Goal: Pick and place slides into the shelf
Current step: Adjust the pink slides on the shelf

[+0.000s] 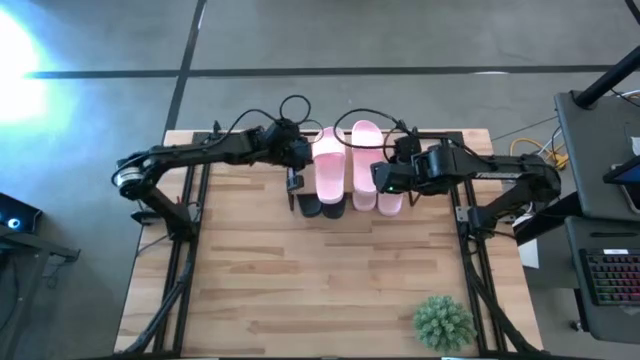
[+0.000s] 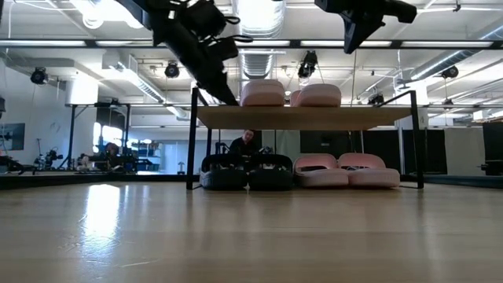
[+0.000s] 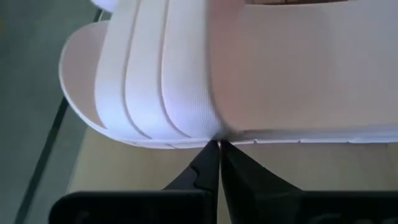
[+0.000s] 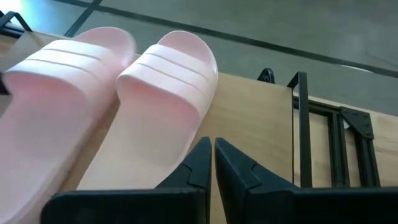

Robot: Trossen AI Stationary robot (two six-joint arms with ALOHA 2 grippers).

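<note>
The left gripper was pinched shut, its tips meeting right at the sole edge of a pink slide on the shelf; whether the tips actually touched the rubber could not be told. That slide lay just ahead of the fingers, strap raised, with its partner beyond it on the far side. The right gripper was likewise closed on nothing, hovering above and to the right of the second pink slide, near the shelf's metal frame.

Seen level across the table, both pink slides sat side by side on the top board, while a black pair and another pink pair rested underneath. All six appeared to be placed, so the step in hand was probably a final nudge or a retreat. To do it well, the left arm would need to push gently along the sole, not downward, so the slide stayed square beside its neighbour, then lift clear before swinging away. The right arm should rise straight up to avoid catching the strap.
</note>
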